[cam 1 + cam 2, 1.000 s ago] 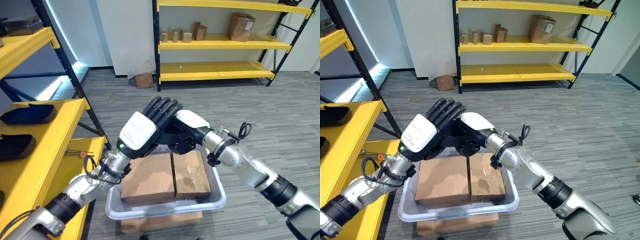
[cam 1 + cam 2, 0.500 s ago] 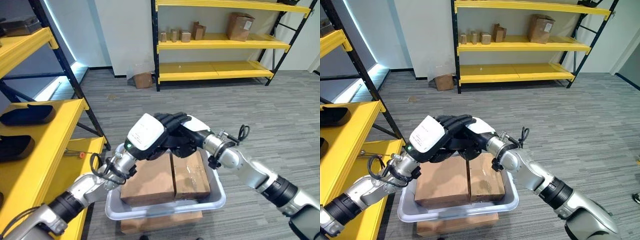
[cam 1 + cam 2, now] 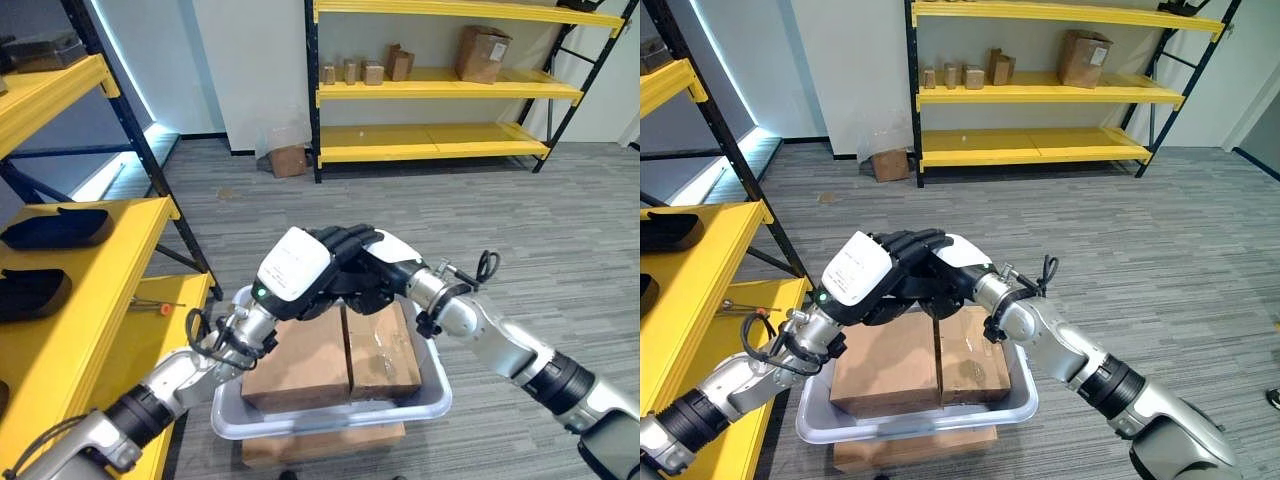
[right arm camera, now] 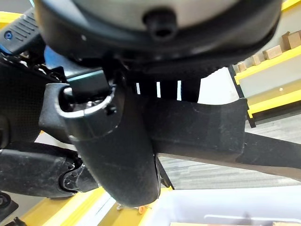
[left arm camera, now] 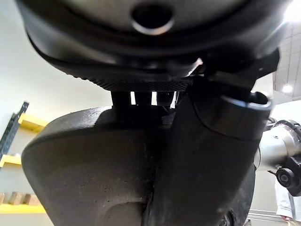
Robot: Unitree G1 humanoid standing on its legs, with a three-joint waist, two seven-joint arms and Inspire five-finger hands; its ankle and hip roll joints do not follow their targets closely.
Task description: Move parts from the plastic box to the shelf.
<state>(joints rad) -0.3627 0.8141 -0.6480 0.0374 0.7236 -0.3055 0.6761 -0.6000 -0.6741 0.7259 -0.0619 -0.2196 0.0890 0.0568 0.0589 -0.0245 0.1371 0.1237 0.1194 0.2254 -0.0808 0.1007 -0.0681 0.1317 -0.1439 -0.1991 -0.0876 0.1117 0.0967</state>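
Fingers of both hands curl round one dark part.
Left hand [image 3: 296,272] and right hand [image 3: 385,262] hold the dark part [image 5: 94,160] above the plastic box [image 3: 432,398].

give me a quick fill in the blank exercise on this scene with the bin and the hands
The grey plastic box holds two brown ____ boxes side by side.
Both hands, the left hand and the right hand, meet above the plastic box's ____ edge.
The near shelf on the robot's left has decks painted ____.
Dark parts lie on that shelf's ____ deck.

Missing words: cardboard; far; yellow; middle
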